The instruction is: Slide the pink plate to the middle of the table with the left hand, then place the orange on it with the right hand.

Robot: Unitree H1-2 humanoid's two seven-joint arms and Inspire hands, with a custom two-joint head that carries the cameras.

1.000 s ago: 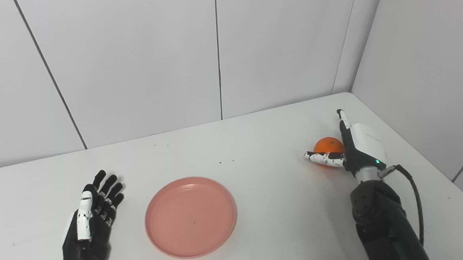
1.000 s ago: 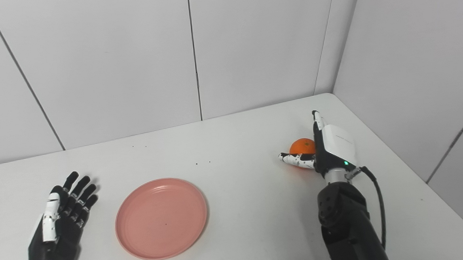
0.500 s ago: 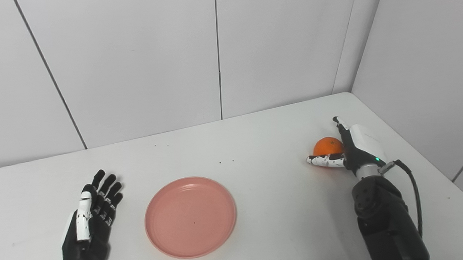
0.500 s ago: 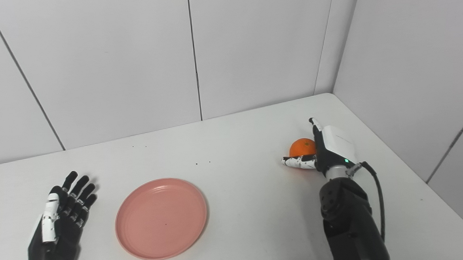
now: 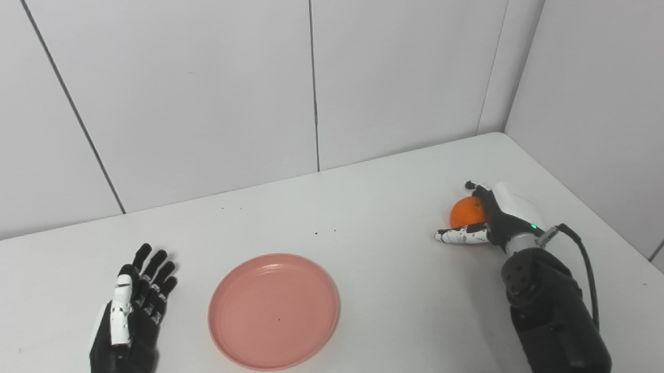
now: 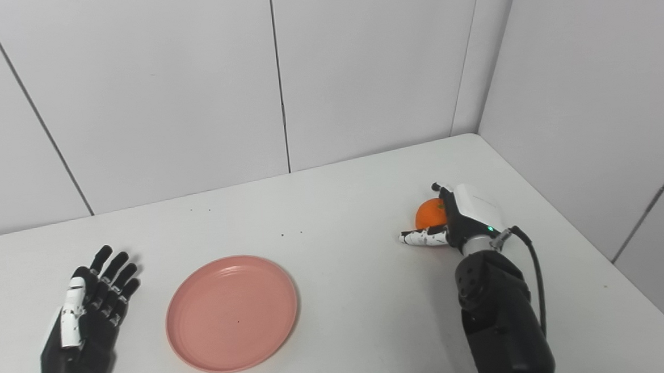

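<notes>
Orange (image 5: 465,211) cupped by right robot hand (image 5: 495,215), grip unclear; left robot hand (image 5: 128,319) open, flat beside pink plate (image 5: 274,310).

— Where's your plate (image 5: 274,312)?
— On the table (image 5: 367,207), near the front edge, a little left of centre. Your left hand (image 5: 128,319) lies flat at its 9 o'clock, just beside it, not touching.
— And the orange (image 5: 466,211)?
— At the plate's 2 o'clock, well apart, near the table's right edge. Your right hand (image 5: 490,218) sits at the orange's 3 o'clock, against it.
</notes>
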